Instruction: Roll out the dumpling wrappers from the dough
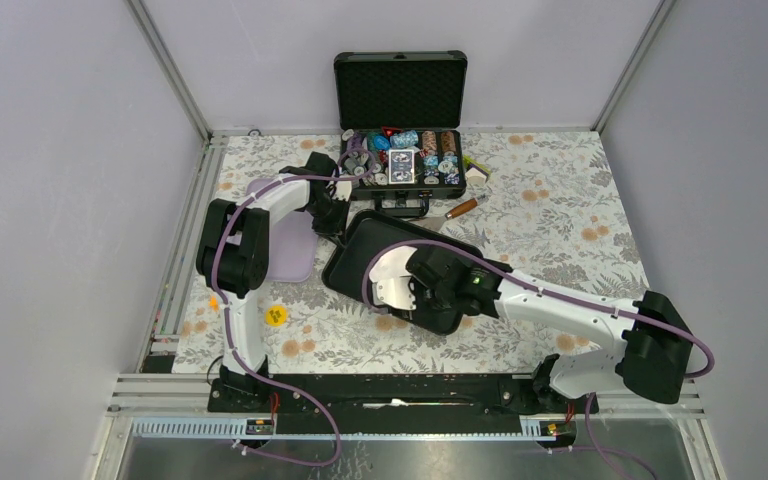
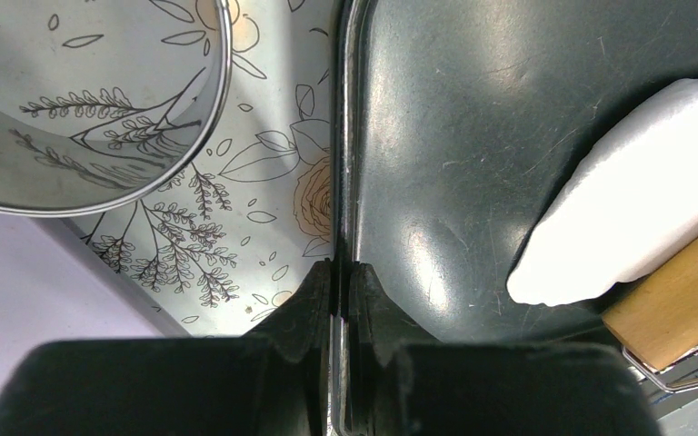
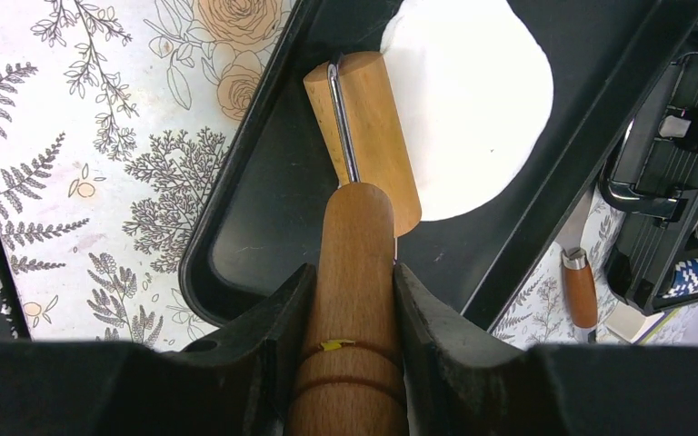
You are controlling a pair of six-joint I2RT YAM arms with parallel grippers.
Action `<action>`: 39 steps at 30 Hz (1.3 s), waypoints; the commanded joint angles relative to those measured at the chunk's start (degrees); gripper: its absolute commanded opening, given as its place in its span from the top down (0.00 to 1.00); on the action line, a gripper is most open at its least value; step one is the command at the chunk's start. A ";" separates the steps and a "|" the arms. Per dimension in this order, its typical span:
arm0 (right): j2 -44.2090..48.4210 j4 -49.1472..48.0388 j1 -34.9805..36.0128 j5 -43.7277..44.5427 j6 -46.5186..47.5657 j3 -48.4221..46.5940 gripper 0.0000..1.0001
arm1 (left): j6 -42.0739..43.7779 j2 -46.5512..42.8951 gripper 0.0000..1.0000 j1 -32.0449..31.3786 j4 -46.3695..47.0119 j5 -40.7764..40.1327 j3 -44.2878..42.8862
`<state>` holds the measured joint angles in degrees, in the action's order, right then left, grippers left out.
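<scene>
The dough (image 3: 473, 100) is a flat white sheet lying in a black tray (image 3: 273, 227). My right gripper (image 3: 353, 272) is shut on the handle of a wooden roller (image 3: 373, 136). The roller's barrel rests on the near edge of the dough (image 1: 392, 278). My left gripper (image 2: 340, 272) is shut on the tray's left rim (image 2: 345, 136), with the dough (image 2: 636, 209) off to its right. A steel ring cutter (image 2: 209, 109) stands on the cloth just left of the tray. The dumpling wrappers are out of view.
An open black case of poker chips (image 1: 400, 120) stands behind the tray (image 1: 360, 240). A wooden-handled knife (image 1: 465, 207) lies beside it. A lilac board (image 1: 290, 250) lies under my left arm, and a small yellow piece (image 1: 275, 316) sits on the flowered cloth.
</scene>
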<state>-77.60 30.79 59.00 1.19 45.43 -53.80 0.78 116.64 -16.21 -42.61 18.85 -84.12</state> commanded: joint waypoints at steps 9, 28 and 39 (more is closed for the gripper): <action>-12.83 -0.97 0.67 6.92 -8.16 2.85 1.00 | 0.45 1.93 1.00 0.12 5.08 -2.85 1.01; -7.52 20.39 5.70 -5.91 -6.97 4.98 1.00 | 0.47 1.75 1.00 0.21 5.26 -2.58 1.17; -13.40 6.11 6.22 2.67 -7.60 3.19 1.00 | 0.45 1.75 1.00 0.21 5.26 -2.66 1.23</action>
<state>-81.97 28.75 64.82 9.93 41.71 -55.13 0.78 116.64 -16.21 -42.65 18.87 -84.09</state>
